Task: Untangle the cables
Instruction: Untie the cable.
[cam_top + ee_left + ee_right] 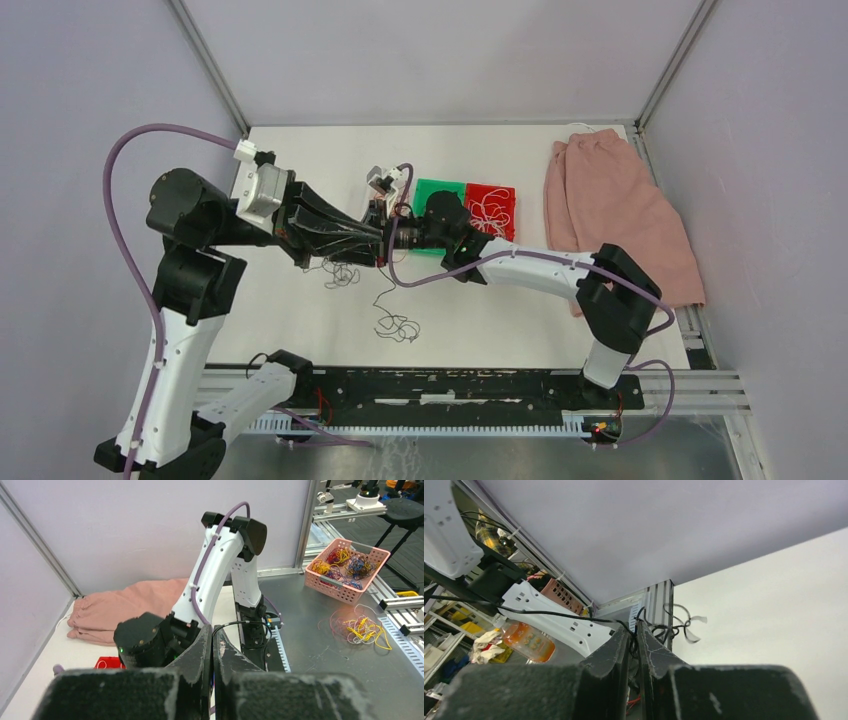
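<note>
Pink cloth lies on the table near a red tray adjoining a green tray.

1. We saw pale lilac panel walls closing the cell on the left, back and right, joined by slim aluminium corner posts.
2. We looked down on a flat white table top, evenly lit.
3. Beside it we found a bare grey steel bench carrying a pink plastic mesh basket.
4. Beyond the frame we noticed a round black stool on a dark floor.
</note>
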Robot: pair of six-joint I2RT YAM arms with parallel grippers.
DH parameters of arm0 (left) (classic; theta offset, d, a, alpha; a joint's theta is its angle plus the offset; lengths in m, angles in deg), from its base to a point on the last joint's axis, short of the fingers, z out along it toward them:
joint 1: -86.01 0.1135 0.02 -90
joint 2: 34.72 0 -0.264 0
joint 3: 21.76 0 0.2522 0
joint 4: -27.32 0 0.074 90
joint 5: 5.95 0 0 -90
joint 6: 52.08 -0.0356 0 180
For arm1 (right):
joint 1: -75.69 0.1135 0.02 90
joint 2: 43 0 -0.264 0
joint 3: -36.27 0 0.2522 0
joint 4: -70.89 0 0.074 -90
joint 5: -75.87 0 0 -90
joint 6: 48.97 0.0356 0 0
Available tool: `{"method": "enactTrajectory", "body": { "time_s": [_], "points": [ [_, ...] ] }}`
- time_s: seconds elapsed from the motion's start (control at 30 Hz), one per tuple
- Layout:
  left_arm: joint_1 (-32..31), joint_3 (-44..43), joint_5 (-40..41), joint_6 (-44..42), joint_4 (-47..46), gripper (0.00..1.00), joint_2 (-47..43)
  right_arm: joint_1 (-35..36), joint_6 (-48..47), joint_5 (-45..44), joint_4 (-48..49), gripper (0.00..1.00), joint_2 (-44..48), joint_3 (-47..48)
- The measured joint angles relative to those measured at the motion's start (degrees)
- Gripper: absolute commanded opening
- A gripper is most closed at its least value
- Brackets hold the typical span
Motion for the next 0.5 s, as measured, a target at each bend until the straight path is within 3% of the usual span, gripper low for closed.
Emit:
{"method": "enactTrajectory", "body": {
  "time_s": [0.5],
  "points": [
    [0.0,-5.25,-1.07,0.35,-2.99,0.03,1.68,-0.2,0.37,-5.6,-3.3,0.19,-1.86,-3.08]
  ]
}}
